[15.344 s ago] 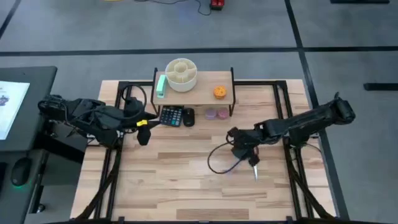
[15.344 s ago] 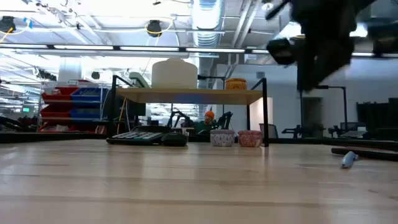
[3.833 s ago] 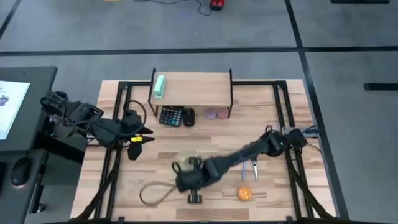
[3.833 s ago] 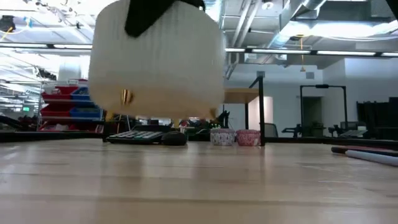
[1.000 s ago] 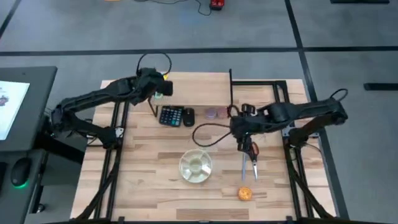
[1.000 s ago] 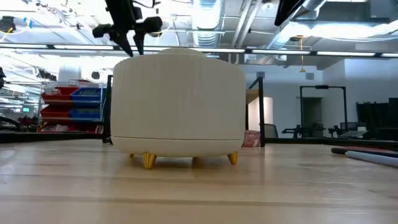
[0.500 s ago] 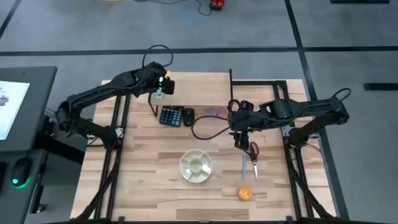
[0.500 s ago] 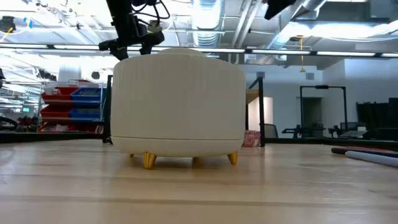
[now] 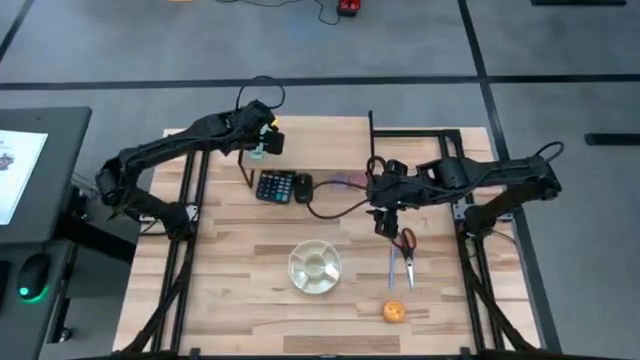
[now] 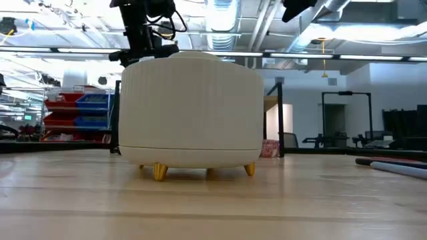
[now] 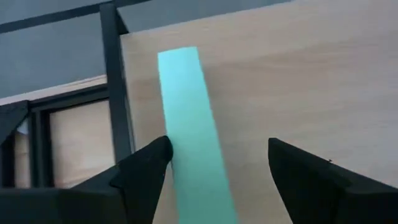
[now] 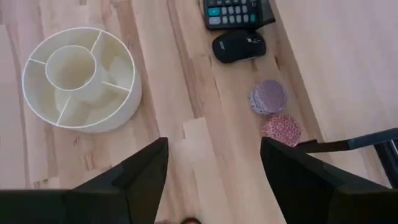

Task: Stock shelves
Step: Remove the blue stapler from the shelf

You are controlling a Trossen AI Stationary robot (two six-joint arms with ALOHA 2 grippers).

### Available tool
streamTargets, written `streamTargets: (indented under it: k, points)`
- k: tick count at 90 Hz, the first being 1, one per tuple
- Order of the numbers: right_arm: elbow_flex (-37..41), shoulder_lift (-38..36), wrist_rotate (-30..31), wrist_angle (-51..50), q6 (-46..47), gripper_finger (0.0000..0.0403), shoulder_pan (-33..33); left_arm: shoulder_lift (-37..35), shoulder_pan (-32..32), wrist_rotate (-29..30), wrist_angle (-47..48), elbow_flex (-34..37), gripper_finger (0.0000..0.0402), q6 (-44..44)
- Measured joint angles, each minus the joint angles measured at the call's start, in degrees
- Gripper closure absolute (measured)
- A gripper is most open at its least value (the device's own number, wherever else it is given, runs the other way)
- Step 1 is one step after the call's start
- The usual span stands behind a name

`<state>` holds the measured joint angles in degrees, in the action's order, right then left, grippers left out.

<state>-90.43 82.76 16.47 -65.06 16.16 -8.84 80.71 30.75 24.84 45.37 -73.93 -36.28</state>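
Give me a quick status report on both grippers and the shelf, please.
Left gripper open, over green bar on shelf. Right gripper open and empty, above table near scissors. White divided bowl on table, nothing blocking.

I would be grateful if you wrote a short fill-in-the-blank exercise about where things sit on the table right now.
1. The left gripper hovers open over the ____ block on the shelf.
2. The white divided dish stands on the ____, not the shelf.
3. The black mouse lies beside the ____.
4. The right gripper is ____.

Missing words: green; tabletop; calculator; open
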Motion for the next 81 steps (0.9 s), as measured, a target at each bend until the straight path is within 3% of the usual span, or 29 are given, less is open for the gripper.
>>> streamTargets:
  k: [19, 56, 81]
  points:
    - [0.0, 0.0, 0.0, -0.02, -0.04, 0.0159, 0.0, -0.02, -0.11, -4.21, -2.48, 0.07, 0.0146, -0.38]
    - [0.0, 0.0, 0.02, -0.02, -0.18, 0.0159, 0.0, 1.09, 0.14, 1.42, 1.09, -0.68, 0.0146, -5.85]
    - [0.0, 0.0, 0.0, -0.32, -0.37, 0.0159, -0.07, 4.71, 0.26, -0.57, 0.85, -0.68, 0.015, -6.0]
